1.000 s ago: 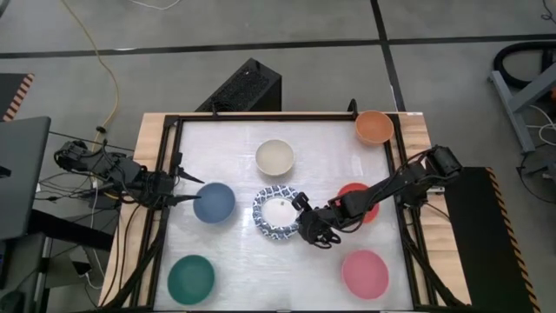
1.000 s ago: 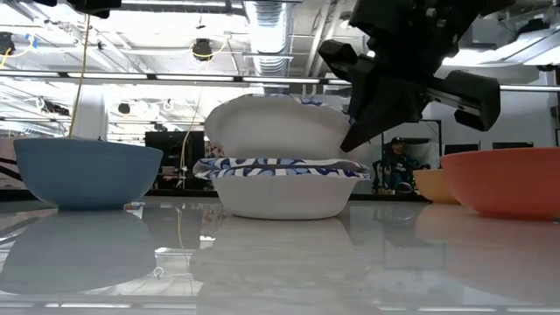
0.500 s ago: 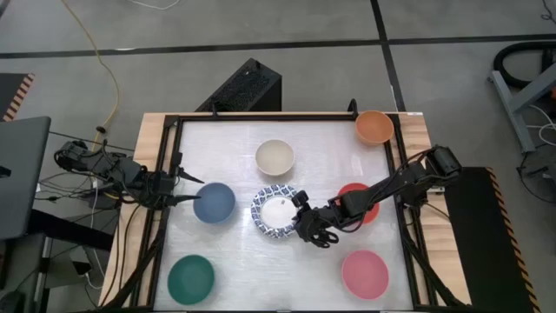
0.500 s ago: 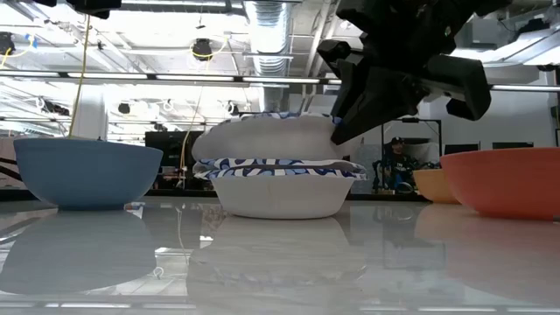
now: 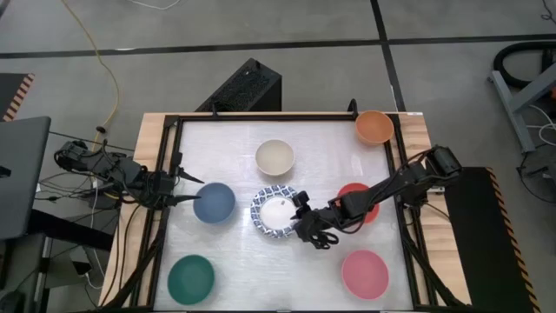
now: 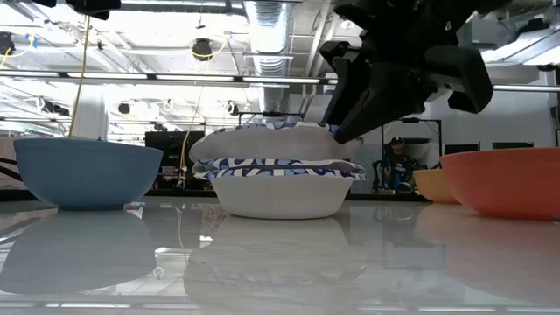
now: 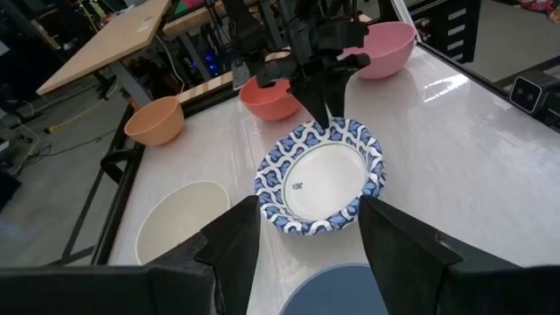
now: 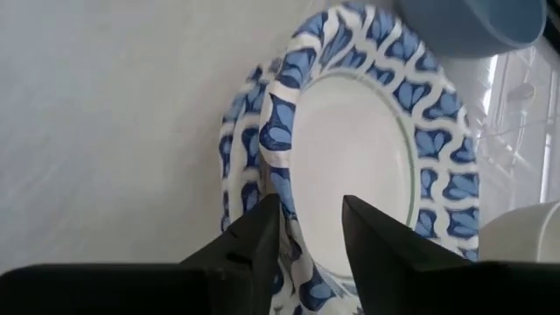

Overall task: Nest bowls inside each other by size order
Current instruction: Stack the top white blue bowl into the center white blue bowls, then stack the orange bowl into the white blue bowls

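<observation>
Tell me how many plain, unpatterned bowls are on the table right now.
6. Cream bowl at the far middle, orange bowl far right, slate-blue bowl left, green bowl near left, pink bowl near right, and red bowl, partly hidden under the right arm.

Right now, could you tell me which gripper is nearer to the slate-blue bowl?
Left. The left gripper sits just beside the slate-blue bowl, while the right gripper is across at the patterned bowls.

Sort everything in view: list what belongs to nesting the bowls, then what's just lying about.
Job:
stacked blue-and-white patterned bowls
cream bowl
orange bowl
red bowl
slate-blue bowl
dark green bowl
pink bowl

Lying about:
black box
yellow cable
</observation>
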Controlling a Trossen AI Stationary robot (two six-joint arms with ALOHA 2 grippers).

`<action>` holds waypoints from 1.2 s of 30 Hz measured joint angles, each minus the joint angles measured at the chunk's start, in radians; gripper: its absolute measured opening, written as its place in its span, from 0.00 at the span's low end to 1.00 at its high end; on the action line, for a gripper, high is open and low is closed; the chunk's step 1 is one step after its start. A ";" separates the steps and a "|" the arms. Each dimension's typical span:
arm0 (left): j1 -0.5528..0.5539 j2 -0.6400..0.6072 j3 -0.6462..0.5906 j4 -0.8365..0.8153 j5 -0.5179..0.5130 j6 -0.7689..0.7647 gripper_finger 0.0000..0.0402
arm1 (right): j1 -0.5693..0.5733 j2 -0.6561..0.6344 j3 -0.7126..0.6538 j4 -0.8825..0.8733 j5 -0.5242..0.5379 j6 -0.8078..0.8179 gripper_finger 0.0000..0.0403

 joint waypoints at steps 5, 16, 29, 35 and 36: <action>0.000 0.000 0.000 0.000 0.000 -0.001 0.46 | 0.007 -0.001 0.031 -0.004 -0.001 0.040 0.42; 0.000 0.000 0.000 -0.015 0.000 -0.020 0.46 | 0.023 -0.001 0.039 -0.054 -0.026 0.116 0.43; 0.000 0.000 0.000 -0.029 0.001 -0.052 0.46 | 0.019 -0.001 0.039 -0.059 -0.029 0.192 0.39; 0.000 0.000 0.000 -0.039 0.001 -0.055 0.46 | 0.013 0.003 0.022 -0.059 -0.029 0.209 0.36; 0.000 0.000 0.000 -0.042 0.001 -0.059 0.46 | 0.010 0.007 0.022 -0.058 -0.029 0.212 0.36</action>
